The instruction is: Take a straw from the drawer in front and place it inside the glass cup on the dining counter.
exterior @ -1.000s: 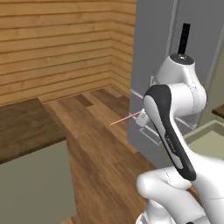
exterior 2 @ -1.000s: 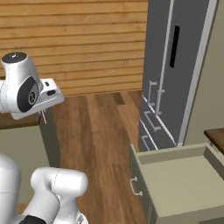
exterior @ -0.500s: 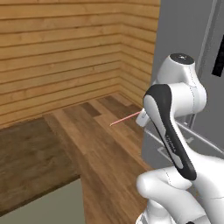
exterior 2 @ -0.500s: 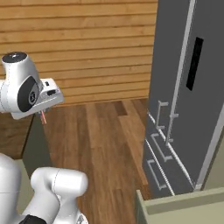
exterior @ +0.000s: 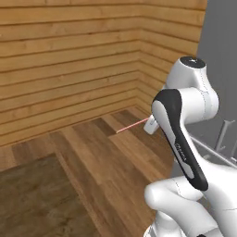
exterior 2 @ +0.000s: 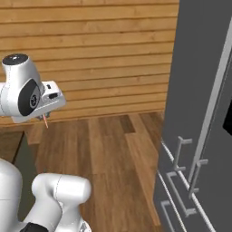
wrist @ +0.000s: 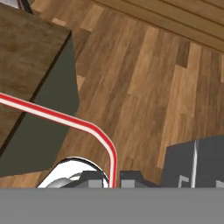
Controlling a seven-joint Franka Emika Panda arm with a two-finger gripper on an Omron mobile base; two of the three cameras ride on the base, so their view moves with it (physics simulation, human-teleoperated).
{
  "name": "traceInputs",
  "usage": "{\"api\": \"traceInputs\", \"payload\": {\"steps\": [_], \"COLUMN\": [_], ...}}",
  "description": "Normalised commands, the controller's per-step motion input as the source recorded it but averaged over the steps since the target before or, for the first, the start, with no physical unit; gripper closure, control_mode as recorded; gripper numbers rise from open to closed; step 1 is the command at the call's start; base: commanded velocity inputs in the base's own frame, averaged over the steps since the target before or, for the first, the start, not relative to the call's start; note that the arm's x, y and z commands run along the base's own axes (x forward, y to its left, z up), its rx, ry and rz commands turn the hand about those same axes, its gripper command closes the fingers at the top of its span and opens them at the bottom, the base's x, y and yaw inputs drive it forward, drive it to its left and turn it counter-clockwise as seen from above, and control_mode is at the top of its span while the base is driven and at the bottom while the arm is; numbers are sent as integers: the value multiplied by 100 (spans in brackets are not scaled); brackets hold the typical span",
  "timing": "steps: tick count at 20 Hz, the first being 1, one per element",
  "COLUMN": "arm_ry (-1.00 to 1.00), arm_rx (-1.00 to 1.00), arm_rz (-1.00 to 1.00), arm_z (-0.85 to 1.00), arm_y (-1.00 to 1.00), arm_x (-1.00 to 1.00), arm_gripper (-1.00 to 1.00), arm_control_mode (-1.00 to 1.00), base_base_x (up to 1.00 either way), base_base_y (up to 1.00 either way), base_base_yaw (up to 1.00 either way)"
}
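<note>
The dining counter [wrist: 30, 57] showed in the hand view as a dark wood-grain slab in the upper left, its straight front edge and one corner standing over a shadowed grey-green side, with open plank floor [wrist: 148, 83] spreading beyond it to the right and toward the top. In the left base view a darker wood patch [exterior: 41, 199] lay at lower left, and lighter planks ran clear from it to the wooden wall [exterior: 69, 60], whose two panelled faces met at a corner behind the arm. In the right base view the grey fridge [exterior 2: 204, 104] rose tall along the right side, its pale bar handles [exterior 2: 179, 152] jutting toward the open floor; that was the nearest tall thing, standing well apart from the gripper [exterior 2: 45, 118]. The gripper [wrist: 114, 178] was clenched on the straw [wrist: 65, 117], the two dark tips on either side of its lower end. In the hand view the straw rose from between the tips, curved over and ran away to the left, crossing above the counter's edge. In the left base view the straw [exterior: 132, 127] reached out as a thin pink line from the hand toward the left and slightly downward, over the floor planks. In the right base view only a short red tip [exterior 2: 45, 122] hung below the hand.
</note>
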Motion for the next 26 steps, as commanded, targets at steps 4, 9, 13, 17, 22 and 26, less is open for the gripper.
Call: {"api": "traceInputs", "payload": {"steps": [4, 9, 13, 17, 22, 26], "arm_ry": [0, 0, 0, 0, 0, 0], "arm_rx": [0, 0, 0, 0, 0, 0], "arm_rz": [0, 0, 0, 0, 0, 0], "arm_z": [0, 0, 0, 0, 0, 0], "arm_y": [0, 0, 0, 0, 0, 0], "arm_x": [0, 0, 0, 0, 0, 0], "arm_gripper": [100, 100, 100, 100, 100, 100], "arm_control_mode": [100, 100, 100, 100, 100, 100], "base_base_x": [100, 100, 100, 100, 100, 100], "base_base_y": [0, 0, 0, 0, 0, 0], "base_base_yaw": [4, 11, 30, 53, 60, 61]}}
